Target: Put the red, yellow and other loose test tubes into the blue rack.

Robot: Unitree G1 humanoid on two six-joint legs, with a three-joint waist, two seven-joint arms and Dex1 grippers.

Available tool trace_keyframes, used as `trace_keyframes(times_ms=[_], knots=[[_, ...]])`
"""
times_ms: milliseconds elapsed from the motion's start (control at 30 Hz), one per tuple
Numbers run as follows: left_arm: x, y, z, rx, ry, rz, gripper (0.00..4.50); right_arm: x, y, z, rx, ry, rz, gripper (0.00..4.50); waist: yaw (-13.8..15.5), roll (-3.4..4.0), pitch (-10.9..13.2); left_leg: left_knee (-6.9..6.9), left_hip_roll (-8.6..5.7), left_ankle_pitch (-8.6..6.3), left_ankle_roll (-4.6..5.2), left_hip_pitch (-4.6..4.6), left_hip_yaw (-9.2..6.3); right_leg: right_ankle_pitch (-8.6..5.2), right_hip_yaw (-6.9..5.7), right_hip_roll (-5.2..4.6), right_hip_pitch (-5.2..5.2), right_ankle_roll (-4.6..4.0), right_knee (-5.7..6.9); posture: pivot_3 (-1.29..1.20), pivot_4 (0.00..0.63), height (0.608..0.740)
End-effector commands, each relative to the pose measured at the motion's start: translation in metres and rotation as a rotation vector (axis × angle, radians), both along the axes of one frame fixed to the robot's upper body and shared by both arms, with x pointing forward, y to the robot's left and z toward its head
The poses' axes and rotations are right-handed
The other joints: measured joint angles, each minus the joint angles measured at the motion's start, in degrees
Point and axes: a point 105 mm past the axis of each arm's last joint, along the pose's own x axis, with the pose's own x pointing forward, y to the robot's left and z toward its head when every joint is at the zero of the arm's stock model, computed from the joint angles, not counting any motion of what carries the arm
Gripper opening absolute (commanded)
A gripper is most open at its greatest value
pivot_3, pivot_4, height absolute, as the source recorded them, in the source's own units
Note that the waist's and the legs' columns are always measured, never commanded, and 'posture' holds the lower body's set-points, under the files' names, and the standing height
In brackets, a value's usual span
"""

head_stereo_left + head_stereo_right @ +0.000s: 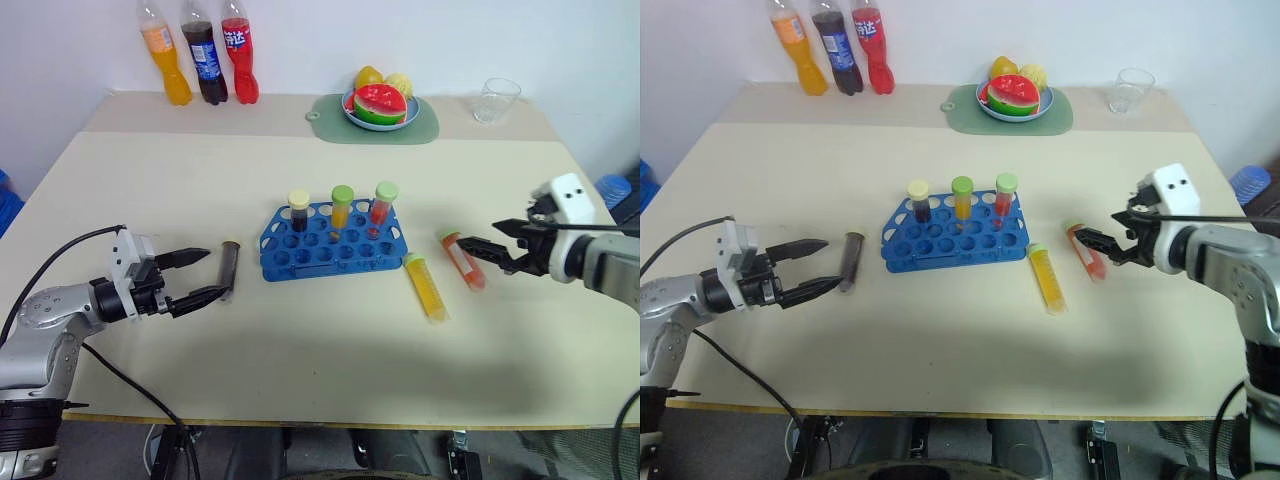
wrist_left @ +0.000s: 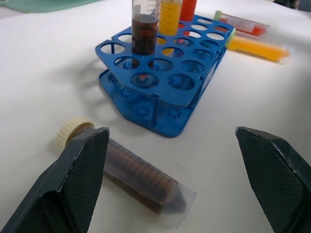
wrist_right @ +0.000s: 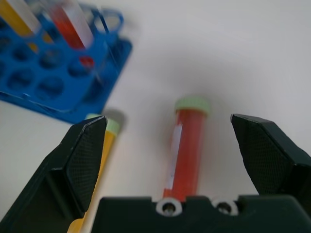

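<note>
Where white walls meet, cream table (image 1: 300, 340) stands.

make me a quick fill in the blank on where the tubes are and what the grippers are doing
1. The blue rack already holds ____ upright tubes.
2. The dark brown tube lies on the table just ahead of the ____ gripper.
3. The right gripper is open by the loose red tube, whose cap is ____.
4. The loose yellow tube lies between the rack and the ____ tube.

Missing words: three; left; green; red
</note>
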Motion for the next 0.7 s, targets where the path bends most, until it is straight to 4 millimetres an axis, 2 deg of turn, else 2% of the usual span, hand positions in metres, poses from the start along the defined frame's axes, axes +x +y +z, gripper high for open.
trace_keyframes(times_ms=[33,300,633,700], knots=[[-0.001,-0.003,0.004,0.003,-0.024,-0.015,4.27,0.011,-0.007,0.000,-0.007,0.075,-0.051,4.50,0.0,0.00,0.0,0.00,0.00,0.00,0.00,-0.01,0.00,0.00,0.00,0.00,-0.01,0.00,0.00,0.00,0.150,0.740],[-0.007,-0.006,0.002,0.001,-0.019,-0.015,4.27,0.040,-0.014,-0.005,-0.016,0.171,-0.074,4.50,-0.2,0.02,0.0,-0.01,0.01,-0.03,0.04,-0.02,0.05,0.03,0.00,0.01,-0.05,0.05,0.00,0.00,0.150,0.740],[-0.017,-0.008,-0.001,-0.002,-0.015,0.002,4.27,0.053,-0.007,-0.027,-0.048,0.295,-0.017,4.50,-0.3,0.04,0.0,-0.01,0.01,-0.03,0.06,-0.02,0.07,0.11,0.00,0.01,-0.07,0.19,0.01,0.00,0.150,0.740],[-0.018,-0.008,-0.001,-0.003,-0.015,0.006,4.31,0.053,-0.006,-0.034,-0.078,0.317,-0.003,3.96,-0.3,0.04,0.0,-0.02,0.01,-0.03,0.06,-0.02,0.07,0.12,-0.01,0.01,-0.08,0.20,0.01,0.00,0.150,0.740]])
